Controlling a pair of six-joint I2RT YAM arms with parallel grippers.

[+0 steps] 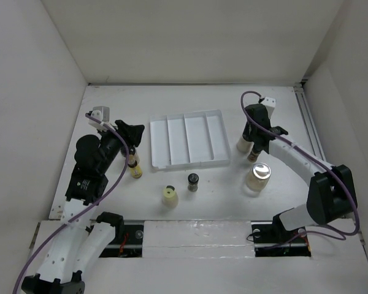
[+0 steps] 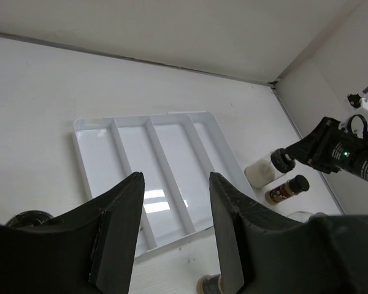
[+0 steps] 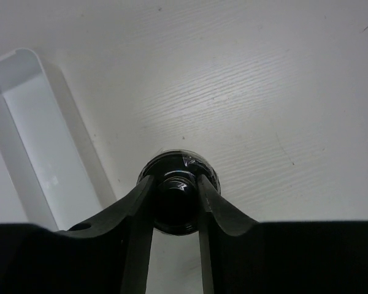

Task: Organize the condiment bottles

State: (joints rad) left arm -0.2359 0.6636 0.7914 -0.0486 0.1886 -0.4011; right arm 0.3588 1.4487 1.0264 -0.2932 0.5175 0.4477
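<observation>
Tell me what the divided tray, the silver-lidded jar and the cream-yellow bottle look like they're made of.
Tray: white moulded plastic, probably, glossy; light glints off its floor and thin dividers. Silver-lidded jar: clear body, glass or clear plastic, pale contents showing through; lid looks metallic, brightly reflective. Cream-yellow bottle: opaque, matte, likely plastic, too small to be sure.

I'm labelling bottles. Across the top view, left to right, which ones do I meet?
Slim amber bottle → cream-yellow bottle → small black-capped bottle → silver-lidded jar. The pale bottle held by the right gripper and the brown bottle beside it overlap the jar's span, so I leave them out.
</observation>
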